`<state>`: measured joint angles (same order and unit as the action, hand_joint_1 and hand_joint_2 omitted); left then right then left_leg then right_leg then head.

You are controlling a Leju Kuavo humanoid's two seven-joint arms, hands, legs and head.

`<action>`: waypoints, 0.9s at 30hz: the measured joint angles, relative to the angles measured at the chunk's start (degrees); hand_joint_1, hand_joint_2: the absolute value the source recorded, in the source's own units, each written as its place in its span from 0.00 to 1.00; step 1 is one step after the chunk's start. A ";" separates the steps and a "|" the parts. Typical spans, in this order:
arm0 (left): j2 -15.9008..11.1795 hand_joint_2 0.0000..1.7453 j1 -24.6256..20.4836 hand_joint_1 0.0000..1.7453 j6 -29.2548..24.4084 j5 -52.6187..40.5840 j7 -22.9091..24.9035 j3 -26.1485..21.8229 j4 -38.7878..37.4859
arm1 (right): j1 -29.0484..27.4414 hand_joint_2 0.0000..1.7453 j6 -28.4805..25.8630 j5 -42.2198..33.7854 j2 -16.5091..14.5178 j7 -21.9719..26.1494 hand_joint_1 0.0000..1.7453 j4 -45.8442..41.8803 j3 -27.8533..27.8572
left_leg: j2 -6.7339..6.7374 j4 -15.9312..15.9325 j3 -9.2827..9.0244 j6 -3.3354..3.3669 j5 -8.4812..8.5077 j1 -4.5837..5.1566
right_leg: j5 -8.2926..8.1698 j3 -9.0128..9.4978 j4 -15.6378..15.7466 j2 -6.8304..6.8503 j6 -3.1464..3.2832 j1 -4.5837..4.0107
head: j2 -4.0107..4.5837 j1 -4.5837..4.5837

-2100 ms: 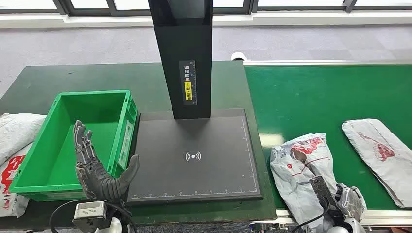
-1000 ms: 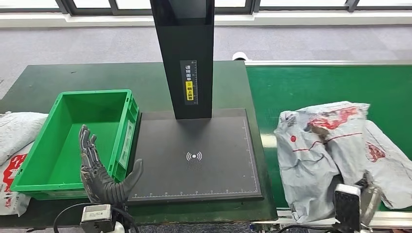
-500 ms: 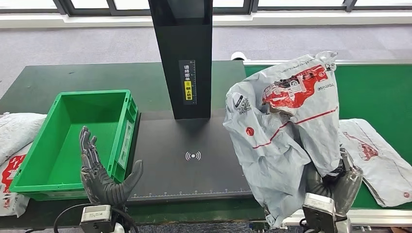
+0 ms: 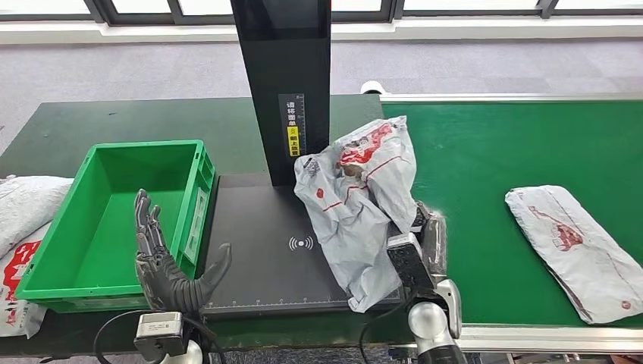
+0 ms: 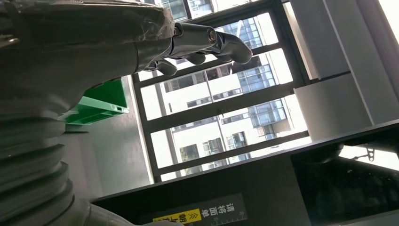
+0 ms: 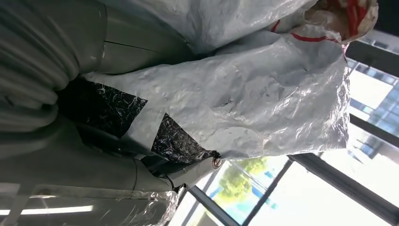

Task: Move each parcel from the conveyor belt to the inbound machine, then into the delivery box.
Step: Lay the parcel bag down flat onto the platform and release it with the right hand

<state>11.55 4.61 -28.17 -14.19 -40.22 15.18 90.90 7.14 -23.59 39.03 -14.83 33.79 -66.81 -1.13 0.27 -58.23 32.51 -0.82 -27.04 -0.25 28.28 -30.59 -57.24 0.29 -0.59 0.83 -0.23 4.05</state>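
Note:
A crumpled grey parcel [image 4: 356, 205] with red print hangs over the right half of the black inbound machine's plate [image 4: 258, 250]. My right hand [image 4: 428, 231] grips it from behind; the bag hides most of the fingers, and its plastic [image 6: 244, 103] shows close up in the right wrist view. A second grey parcel [image 4: 572, 246] lies flat on the green conveyor belt [image 4: 485, 152]. My left hand [image 4: 163, 265] stands upright with fingers spread and nothing in it, at the near right corner of the green delivery box [image 4: 114, 220]. Its fingers [image 5: 207, 42] appear in the left wrist view.
The machine's black column [image 4: 284, 83] rises behind the plate, just left of the held parcel. White bags [image 4: 23, 220] lie left of the box on the dark green table [image 4: 114, 121]. The belt's metal rail [image 4: 546, 337] runs along its near edge.
My right hand lifted the parcel off the belt, carried it left and held it over the machine's plate. The parcel left on the belt has drifted left. My left hand barely moved.

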 joint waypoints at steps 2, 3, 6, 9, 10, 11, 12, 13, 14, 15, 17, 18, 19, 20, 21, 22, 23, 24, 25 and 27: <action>0.02 1.00 -0.06 0.00 -0.04 -0.01 0.00 0.15 -0.20 | 0.72 1.00 0.38 -0.20 -0.27 0.00 1.00 1.89 -0.13 | 0.00 0.00 0.05 0.00 0.00 0.00 | 0.00 -0.03 0.00 0.00 0.00 0.00 | -0.01 0.01; 0.02 1.00 -0.10 0.00 -0.13 -0.01 0.00 0.20 -0.29 | 1.13 1.00 0.81 -0.45 -0.39 -0.01 1.00 2.84 -0.25 | 0.01 0.00 0.08 0.00 0.00 0.00 | 0.00 -0.06 0.00 -0.01 0.00 0.00 | -0.01 0.01; 0.02 1.00 -0.57 0.00 -0.40 0.04 -0.01 0.46 -0.68 | 3.07 1.00 2.22 -1.52 -0.87 -0.20 1.00 6.82 -0.80 | 0.02 0.00 0.12 0.00 0.00 0.00 | -0.01 -0.11 0.00 -0.02 0.00 0.01 | -0.01 0.01; 0.02 1.00 -1.14 0.00 -0.41 0.28 -0.01 0.88 -1.27 | 5.55 1.00 3.53 -3.30 -1.38 -0.28 1.00 12.26 -0.94 | 0.01 0.00 0.12 0.01 0.02 0.00 | -0.04 -0.12 0.01 -0.01 -0.01 0.01 | -0.01 0.01; 0.02 1.00 -1.36 0.00 -0.41 0.44 -0.01 1.07 -1.56 | 6.39 1.00 4.12 -3.98 -1.51 -0.09 1.00 14.24 -0.94 | 0.01 0.00 0.12 0.01 0.03 0.00 | -0.05 -0.12 0.01 -0.01 -0.01 0.01 | -0.01 0.01; 0.02 1.00 -1.64 0.00 -0.44 0.68 0.00 1.28 -1.88 | 7.20 1.00 4.77 -4.61 -1.64 0.22 1.00 16.22 -0.94 | 0.01 0.00 0.12 0.00 0.04 0.00 | -0.07 -0.12 0.00 -0.01 0.00 0.01 | -0.01 0.01; 0.01 1.00 -1.95 0.00 -0.58 0.97 0.00 1.47 -2.23 | 7.94 1.00 5.40 -5.10 -1.80 0.63 1.00 18.11 -0.94 | 0.01 0.00 0.12 0.00 0.05 0.00 | -0.08 -0.12 0.00 -0.02 -0.01 0.00 | -0.01 0.01; -0.01 1.00 -2.28 0.00 -0.80 1.27 0.00 1.69 -2.57 | 8.61 1.00 6.04 -5.52 -2.00 1.14 1.00 19.90 -0.94 | 0.02 0.00 0.12 0.00 0.06 0.00 | -0.08 -0.12 0.00 -0.02 0.00 0.00 | -0.01 0.01; -0.04 1.00 -2.57 0.00 -1.09 1.57 0.00 1.95 -2.88 | 9.23 1.00 6.68 -5.91 -2.25 1.63 1.00 21.60 -0.94 | 0.02 0.00 0.12 -0.01 0.06 0.00 | -0.08 -0.13 0.00 -0.02 0.00 0.00 | -0.01 0.01; -0.10 1.00 -2.80 0.00 -1.39 1.81 0.00 2.19 -3.15 | 9.76 1.00 7.37 -6.28 -2.53 2.16 0.87 23.12 -0.94 | 0.02 0.00 0.12 -0.01 0.06 0.00 | -0.08 -0.13 0.00 -0.02 0.00 0.00 | -0.01 0.00; -0.25 1.00 -3.04 0.00 -1.85 2.16 0.00 2.65 -3.61 | 10.56 1.00 8.96 -7.04 -3.11 3.38 0.37 25.48 -0.94 | 0.02 0.00 0.13 -0.01 0.06 0.00 | -0.08 -0.14 -0.01 -0.02 0.00 0.00 | 0.00 0.00; -0.33 0.75 -3.10 0.00 -1.98 2.27 0.00 2.86 -3.82 | 10.83 1.00 9.91 -7.45 -3.39 4.14 0.12 26.30 -0.96 | 0.02 0.00 0.14 -0.01 0.06 0.00 | -0.08 -0.16 -0.01 -0.02 0.00 0.00 | 0.00 0.00; -0.40 0.50 -3.16 0.00 -2.08 2.33 0.00 3.05 -4.02 | 11.01 1.00 10.81 -7.87 -3.64 4.84 0.00 26.87 -0.99 | 0.02 0.00 0.14 -0.01 0.06 0.00 | -0.08 -0.17 -0.01 -0.02 0.00 -0.01 | 0.01 0.01; -0.48 0.25 -3.24 0.00 -2.14 2.37 0.00 3.23 -4.26 | 11.11 1.00 11.71 -8.26 -3.88 5.47 0.00 27.26 -1.04 | 0.01 0.00 0.15 -0.01 0.06 0.00 | -0.08 -0.18 -0.01 -0.02 0.00 -0.01 | 0.00 0.00; -0.55 0.00 -3.34 0.00 -2.16 2.39 0.00 3.38 -4.51 | 11.15 1.00 12.51 -8.72 -4.06 5.91 0.00 27.48 -1.15 | 0.01 0.00 0.16 -0.01 0.06 0.00 | -0.08 -0.19 -0.01 -0.02 0.00 0.00 | -0.01 0.01; -0.61 0.00 -3.43 0.00 -2.20 2.34 0.00 3.48 -4.79 | 11.12 1.00 13.27 -9.36 -4.17 6.13 0.00 27.52 -1.32 | 0.01 0.00 0.17 -0.01 0.06 0.00 | -0.08 -0.20 0.00 -0.01 0.00 0.00 | 0.00 0.01; -0.67 0.00 -3.53 0.00 -2.26 2.20 0.00 3.57 -5.16 | 10.97 1.00 14.19 -10.24 -4.23 6.25 0.00 27.35 -1.57 | 0.01 0.00 0.17 -0.01 0.06 0.00 | -0.08 -0.22 0.00 -0.02 0.00 0.00 | 0.00 0.01; -0.72 0.00 -3.63 0.00 -2.28 1.96 0.00 3.64 -5.67 | 10.66 1.00 15.35 -11.44 -4.21 6.29 0.00 26.80 -1.91 | 0.01 0.00 0.18 -0.01 0.06 0.00 | -0.08 -0.23 0.00 -0.02 0.00 0.01 | 0.01 0.01; -0.73 0.00 -3.74 0.00 -2.13 1.66 0.00 3.68 -6.33 | 10.12 1.00 16.78 -12.76 -4.13 6.32 0.00 25.81 -2.31 | 0.02 0.00 0.18 -0.01 0.06 0.00 | -0.08 -0.25 0.00 -0.02 0.00 0.01 | 0.01 0.01; -0.60 0.00 -3.98 0.00 -1.14 0.94 0.02 3.70 -7.96 | 8.32 1.00 20.28 -15.37 -3.76 6.38 0.00 22.34 -3.28 | 0.01 -0.01 0.20 -0.01 0.06 0.01 | -0.08 -0.26 0.01 -0.02 0.00 0.02 | 0.00 0.00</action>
<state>10.94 0.63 -29.31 -13.25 -40.20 18.88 82.94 15.46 -3.32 23.65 -18.60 40.17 -44.47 -4.41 0.29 -58.23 32.72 -0.83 -26.98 -0.25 28.20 -30.85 -57.24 0.27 -0.59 0.85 -0.23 4.05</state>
